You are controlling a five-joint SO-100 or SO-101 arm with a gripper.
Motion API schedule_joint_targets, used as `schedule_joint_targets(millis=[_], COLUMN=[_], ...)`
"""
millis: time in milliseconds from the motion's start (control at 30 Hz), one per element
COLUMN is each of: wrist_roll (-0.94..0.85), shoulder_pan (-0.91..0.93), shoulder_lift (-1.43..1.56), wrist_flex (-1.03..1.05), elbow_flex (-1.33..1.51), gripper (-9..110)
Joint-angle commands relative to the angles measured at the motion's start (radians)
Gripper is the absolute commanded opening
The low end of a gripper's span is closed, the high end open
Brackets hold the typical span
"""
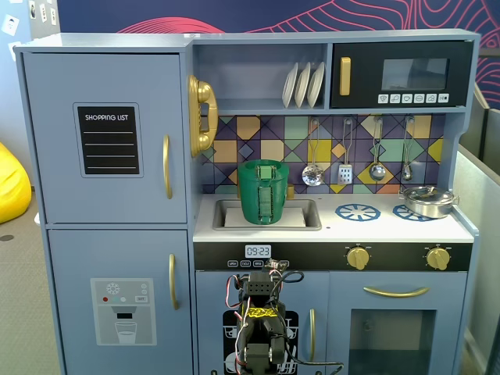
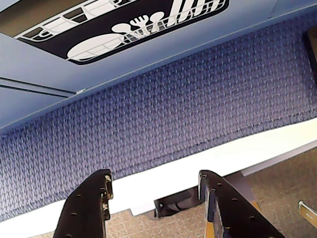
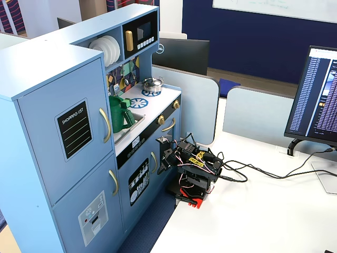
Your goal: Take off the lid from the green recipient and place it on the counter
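The green recipient [image 1: 263, 195] stands in the sink of the toy kitchen, its ribbed strap handle facing forward. It also shows in the other fixed view [image 3: 120, 115]. The green lid [image 1: 259, 163] lies flat on its top, seen edge-on. The white counter [image 1: 391, 227] runs to the right of the sink. My arm [image 1: 261, 328] is folded low in front of the kitchen, far below the recipient. In the wrist view my gripper [image 2: 154, 181] is open and empty, facing blue carpet and the table's white edge.
A silver metal pot [image 1: 427, 201] sits on the right burner ring. A free burner ring [image 1: 358, 212] lies between it and the sink [image 1: 308, 219]. The arm base [image 3: 190, 182] stands on a white table with cables. A monitor [image 3: 322, 97] is at the right.
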Motion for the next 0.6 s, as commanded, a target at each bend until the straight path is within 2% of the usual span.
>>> schedule_joint_targets(millis=[0,267,333,433,567], wrist_roll=[-0.232,-0.25,-0.318,-0.365,-0.402], shoulder_pan=[0.081,0.081,0.103,0.137,0.12], shoulder_lift=[-0.008,-0.008,-0.011,-0.02,-0.124], wrist_flex=[0.204,0.204,0.178,0.026,-0.247], elbow_flex=[0.011,0.011,0.008,-0.101,-0.402], gripper=[0,0,0,0,0])
